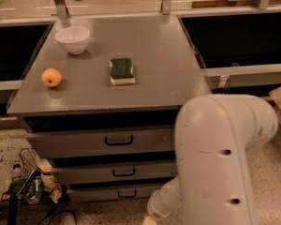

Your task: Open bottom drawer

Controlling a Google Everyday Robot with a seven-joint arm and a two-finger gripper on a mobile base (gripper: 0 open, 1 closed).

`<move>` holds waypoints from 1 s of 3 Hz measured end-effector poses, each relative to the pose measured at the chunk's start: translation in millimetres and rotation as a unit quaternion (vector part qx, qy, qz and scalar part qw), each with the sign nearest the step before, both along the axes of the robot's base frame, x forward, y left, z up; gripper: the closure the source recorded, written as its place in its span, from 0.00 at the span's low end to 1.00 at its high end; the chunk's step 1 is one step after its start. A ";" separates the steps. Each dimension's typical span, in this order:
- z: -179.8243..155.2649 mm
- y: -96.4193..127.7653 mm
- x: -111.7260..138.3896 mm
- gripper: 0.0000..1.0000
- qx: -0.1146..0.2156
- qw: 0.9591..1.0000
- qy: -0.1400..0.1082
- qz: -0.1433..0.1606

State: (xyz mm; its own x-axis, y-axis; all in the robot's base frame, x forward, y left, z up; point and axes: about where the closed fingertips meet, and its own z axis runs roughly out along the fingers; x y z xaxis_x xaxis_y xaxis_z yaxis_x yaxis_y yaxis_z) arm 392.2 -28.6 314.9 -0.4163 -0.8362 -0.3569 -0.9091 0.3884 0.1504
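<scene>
Bottom drawer [107, 192]: lower centre of frame, lowest of three grey fronts, appears shut. Its small black handle [127, 193] is untouched.

Gripper [149, 218]: at the bottom edge, just right of that front, largely cut off by the frame. Open or closed, cannot tell.

Arm [215, 163] fills the lower right.

Judgement: approach stage only; grasp and pull both remain.

Above: surface [168, 69] carries sponge [122, 71], orange [51, 77], bowl [72, 40].

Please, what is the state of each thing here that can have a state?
bottom drawer: shut
middle drawer: shut
top drawer: shut
bowl: upright, empty
sponge: lying flat, green side up
gripper: at the picture's bottom edge, near the bottom drawer, mostly cut off
</scene>
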 end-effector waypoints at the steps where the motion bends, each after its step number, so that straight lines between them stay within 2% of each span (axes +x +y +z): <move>1: 1.3 10.6 12.7 0.00 0.005 1.000 -0.020 0.004; 2: 1.0 10.3 11.8 0.00 0.005 1.000 -0.019 0.004; 3: -13.6 14.1 15.6 0.00 0.006 1.000 -0.018 -0.006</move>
